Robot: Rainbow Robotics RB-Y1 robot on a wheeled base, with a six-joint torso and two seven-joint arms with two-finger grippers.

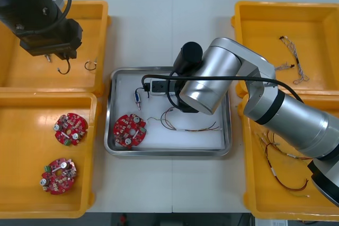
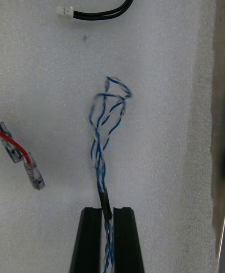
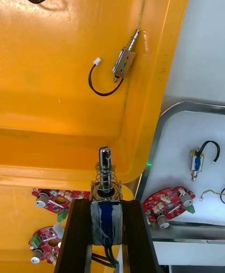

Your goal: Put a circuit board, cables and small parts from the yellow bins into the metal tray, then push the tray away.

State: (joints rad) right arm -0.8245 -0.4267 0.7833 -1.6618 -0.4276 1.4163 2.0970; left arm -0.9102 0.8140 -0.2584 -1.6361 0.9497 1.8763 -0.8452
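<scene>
My right claw pinches the blue and white cable low over the tray; I judge release comes next. My left claw grips 1 small metal part above the yellow bin.

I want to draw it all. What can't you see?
Front view: right arm hides part of the metal tray.
Right wrist view: red cable cut off by the edge; bottom edge cuts off the blue and white cable's end.
Left wrist view: left gripper covers the small metal part's sides.
</scene>
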